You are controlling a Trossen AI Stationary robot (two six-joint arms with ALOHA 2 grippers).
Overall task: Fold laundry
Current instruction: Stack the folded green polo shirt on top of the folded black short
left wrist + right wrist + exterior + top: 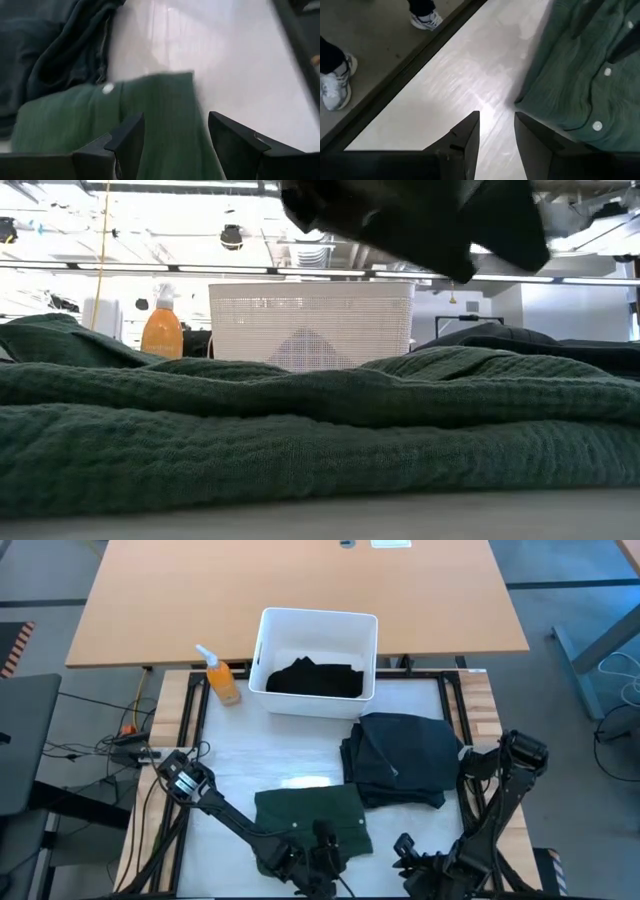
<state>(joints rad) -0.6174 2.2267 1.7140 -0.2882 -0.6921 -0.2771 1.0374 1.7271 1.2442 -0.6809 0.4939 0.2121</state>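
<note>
A dark green shirt (310, 815) lies folded near the table's front middle, and it fills the low view (300, 420). A dark charcoal garment (400, 760) lies folded behind it to the right. A black garment (315, 678) sits in the white bin (270, 640). My left gripper (322, 843) hovers open over the green shirt's near edge (165, 110), its fingers (131, 135) apart above the cloth. My right gripper (403, 846) stands open over bare table (465, 85) beside the shirt's buttoned edge (580, 85), with nothing between its fingers (470, 132).
An orange spray bottle (222, 680) stands left of the bin. A person's shoes (335, 82) show on the floor past the table's dark edge rail (395, 80). A wooden desk (300, 580) stands behind the work table. Bare white tabletop (250, 755) lies left of the garments.
</note>
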